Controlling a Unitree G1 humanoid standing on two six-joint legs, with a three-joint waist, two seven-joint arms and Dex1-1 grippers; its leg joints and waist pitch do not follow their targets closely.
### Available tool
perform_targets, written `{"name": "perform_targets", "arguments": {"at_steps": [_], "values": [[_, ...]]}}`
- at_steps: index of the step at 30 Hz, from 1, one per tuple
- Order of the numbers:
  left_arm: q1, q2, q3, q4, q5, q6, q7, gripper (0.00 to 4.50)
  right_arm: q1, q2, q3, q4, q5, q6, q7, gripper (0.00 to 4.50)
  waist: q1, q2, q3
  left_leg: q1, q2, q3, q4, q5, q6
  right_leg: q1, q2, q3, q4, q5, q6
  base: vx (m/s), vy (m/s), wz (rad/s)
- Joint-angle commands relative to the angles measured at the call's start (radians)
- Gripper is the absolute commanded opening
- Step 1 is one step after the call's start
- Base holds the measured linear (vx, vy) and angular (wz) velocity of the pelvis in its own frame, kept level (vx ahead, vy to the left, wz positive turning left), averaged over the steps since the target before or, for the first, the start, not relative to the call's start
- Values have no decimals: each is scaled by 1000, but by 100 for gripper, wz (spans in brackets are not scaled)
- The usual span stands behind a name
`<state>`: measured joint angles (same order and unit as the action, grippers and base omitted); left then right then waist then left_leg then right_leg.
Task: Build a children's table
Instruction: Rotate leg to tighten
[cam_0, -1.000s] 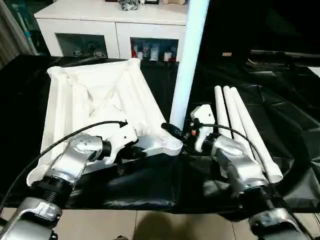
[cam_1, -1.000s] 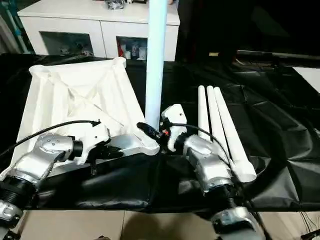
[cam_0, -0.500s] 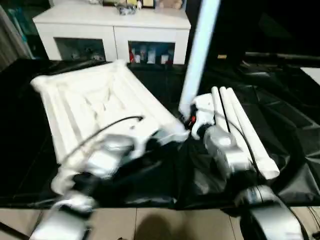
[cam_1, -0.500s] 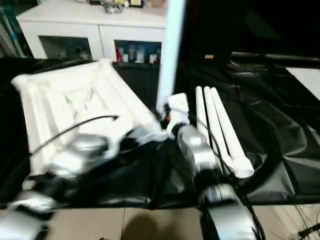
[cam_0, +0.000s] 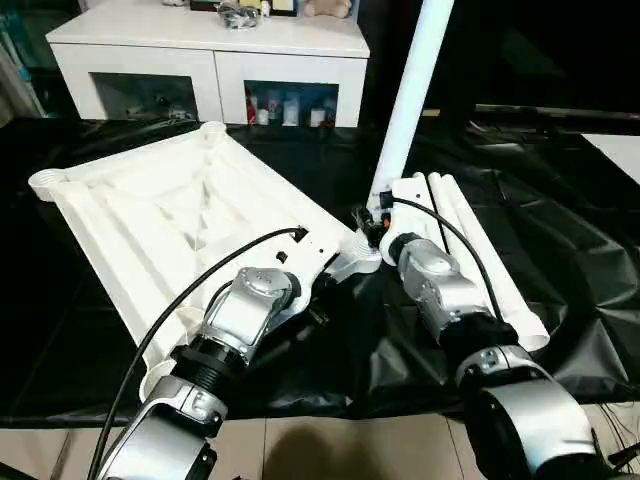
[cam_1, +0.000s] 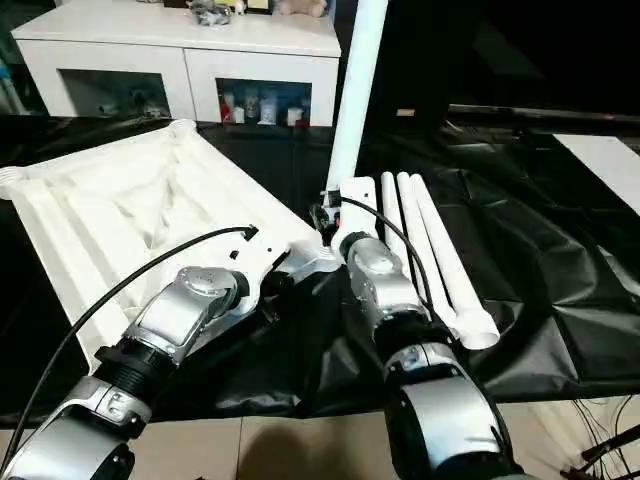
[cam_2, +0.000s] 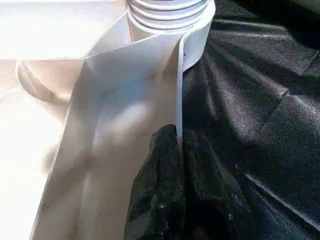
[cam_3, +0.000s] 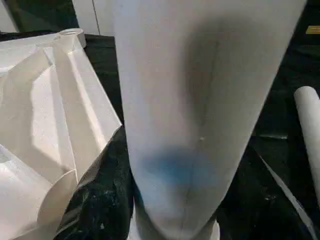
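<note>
The white plastic rectangular tabletop (cam_0: 190, 225) lies upside down on the black sheet-covered work surface (cam_0: 580, 240), ribbed underside up, so that its round corner sockets face upward to receive legs. Three sockets can be counted; where the fourth corner should be, the left forearm covers it.

The left gripper (cam_2: 177, 145) has its black fingers pressed together on the thin side rim of the tabletop, just beside the corner socket (cam_2: 172, 20) nearest the right arm. In my judgement this grip steadies the tabletop against the force of fitting a leg.

One long white tapered tube leg (cam_0: 410, 95) stands nearly upright, leaning slightly, with its foot seated at that same socket. The right gripper (cam_0: 385, 215) is at the base of this leg. Its fingers are not visible, so I cannot tell from sight whether they clamp the tube; the jaws stand roughly half spread, which would fit a hold on a tube of this width.

Three further white tube legs (cam_0: 480, 250) lie side by side on the black sheet, just beside the right forearm, within reach for the remaining sockets. Legs total four: one in hand, three waiting.

A white cabinet with glass doors (cam_0: 210, 60) stands behind the work surface, well apart from the work.
</note>
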<state>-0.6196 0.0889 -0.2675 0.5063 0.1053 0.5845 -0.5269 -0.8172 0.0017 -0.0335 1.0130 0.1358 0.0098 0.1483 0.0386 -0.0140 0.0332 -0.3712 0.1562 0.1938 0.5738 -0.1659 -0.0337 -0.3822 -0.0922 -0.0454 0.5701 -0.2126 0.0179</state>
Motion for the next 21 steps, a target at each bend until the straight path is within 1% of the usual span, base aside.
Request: {"name": "perform_targets", "arguments": {"at_steps": [1,3,5,6,7,8,9,10,11,12,13,14,15,16,17,18,20,21], "values": [[-16,-18,0,-19,6,6,29,0,44,37,15,113,-12,53,5,184,-10,10,-27,40,67,-62,-99,-710,-76,-22,-61,21,-102,-551,-85,0,0,0],[-13,-15,1,-25,6,9,27,0,36,40,12,119,-13,43,16,184,-12,11,-27,42,67,-63,-100,-725,-79,-24,-61,20,-103,-550,-84,0,0,0],[-14,-15,1,-24,6,8,28,0,33,41,10,121,-12,38,23,184,-13,12,-28,40,68,-63,-102,-720,-79,-21,-61,21,-102,-527,-87,0,0,0],[-13,-13,1,-24,5,4,27,0,28,42,5,120,-5,29,38,240,-13,12,-29,40,68,-61,-104,-716,-77,-20,-60,22,-101,-508,-91,0,0,0],[-13,-10,1,-26,5,0,26,0,25,44,3,116,-1,24,49,240,-12,13,-28,40,68,-60,-104,-713,-77,-21,-60,23,-100,-494,-96,0,0,0],[-13,-9,1,-26,5,-2,25,0,23,44,1,113,2,22,56,254,-12,13,-28,41,68,-59,-104,-714,-77,-22,-59,24,-101,-490,-98,0,0,0],[-13,-6,2,-28,4,-4,23,0,18,45,-2,109,6,15,71,254,-13,12,-29,41,68,-59,-103,-713,-73,-23,-60,25,-101,-487,-103,0,0,0],[-13,-4,1,-30,4,-8,21,0,15,46,-4,107,7,10,78,260,-13,12,-29,35,69,-60,-104,-698,-72,-18,-65,26,-100,-475,-111,0,0,0],[-13,-2,0,-32,3,-10,20,0,9,46,-8,111,6,4,85,274,-13,9,-31,31,70,-60,-104,-683,-72,-13,-66,26,-97,-459,-115,0,0,0],[-13,2,-1,-36,3,-10,17,0,3,45,-8,113,1,-1,96,289,-13,8,-37,17,72,-60,-107,-624,-65,1,-66,28,-82,-392,-130,0,0,0],[-12,4,-1,-39,2,-11,15,0,-1,45,-8,114,-1,-4,98,296,-8,10,-41,13,73,-52,-105,-552,-54,1,-66,33,-76,-299,-154,0,0,0],[-11,8,-1,-42,0,-14,10,0,-4,45,-7,108,-2,-7,108,307,-7,9,-41,13,73,-47,-102,-524,-46,-1,-66,35,-75,-267,-165,0,0,0],[-11,10,-1,-44,-1,-17,6,0,-5,44,-6,104,-2,-10,115,307,-5,5,-41,10,72,-40,-98,-479,-27,1,-66,37,-73,-240,-181,0,0,0],[-10,13,-1,-47,-1,-23,4,0,-7,43,-8,99,-2,-13,120,328,-2,5,-39,11,72,-37,-96,-459,-12,0,-67,37,-75,-260,-185,0,0,0],[-9,17,-1,-51,-2,-31,0,0,-9,42,-12,92,4,-12,128,328,-1,5,-38,13,72,-35,-95,-459,-8,-3,-66,37,-77,-280,-184,0,0,0],[-9,19,-1,-53,-2,-32,-2,0,-10,41,-14,89,5,-12,133,337,1,5,-38,15,72,-34,-92,-464,-6,-5,-68,38,-81,-319,-180,0,0,0],[-5,32,-3,-65,-5,-49,-18,0,-12,34,-17,66,12,-12,154,356,3,5,-39,13,73,-35,-93,-441,-4,-1,-67,38,-81,-319,-176,0,0,0],[-4,36,-4,-67,-5,-55,-23,0,-12,32,-17,60,13,-11,159,366,3,3,-42,8,73,-34,-94,-410,-1,3,-66,37,-75,-285,-179,0,0,0]]}}
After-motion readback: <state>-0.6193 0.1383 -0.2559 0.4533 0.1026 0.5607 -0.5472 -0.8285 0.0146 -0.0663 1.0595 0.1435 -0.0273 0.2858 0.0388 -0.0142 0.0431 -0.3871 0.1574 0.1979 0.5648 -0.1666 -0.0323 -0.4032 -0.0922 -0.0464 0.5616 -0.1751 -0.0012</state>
